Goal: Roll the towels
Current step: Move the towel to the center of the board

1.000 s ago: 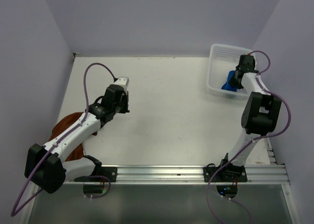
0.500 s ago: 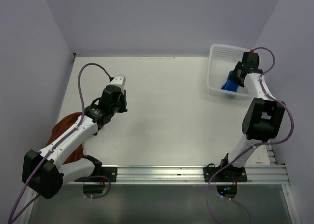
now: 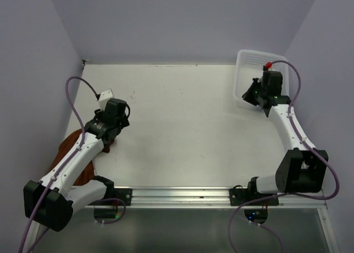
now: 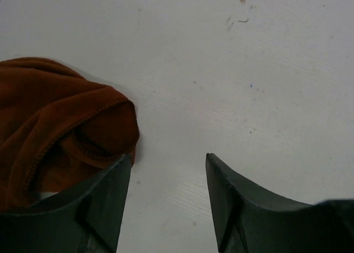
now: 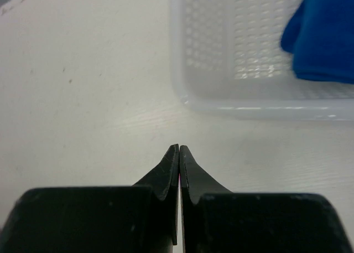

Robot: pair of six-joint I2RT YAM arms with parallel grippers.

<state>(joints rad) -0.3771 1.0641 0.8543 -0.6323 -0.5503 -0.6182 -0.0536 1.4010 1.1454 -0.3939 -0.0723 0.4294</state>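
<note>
left hand [image 4: 168,159], spread and empty, hangs over the desk [image 4: 260,70] just beside the crumpled rust-brown towel [image 4: 61,114]. right hand [image 5: 178,148], clamped on nothing, faces the white basket [image 5: 210,42] holding the blue towel [image 5: 323,37].

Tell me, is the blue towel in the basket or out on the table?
In. The right wrist view shows the blue towel lying inside the white basket, past its near rim.

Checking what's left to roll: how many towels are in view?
2: the rust-brown towel on the table, near left; the blue towel inside the white basket, far right.
</note>
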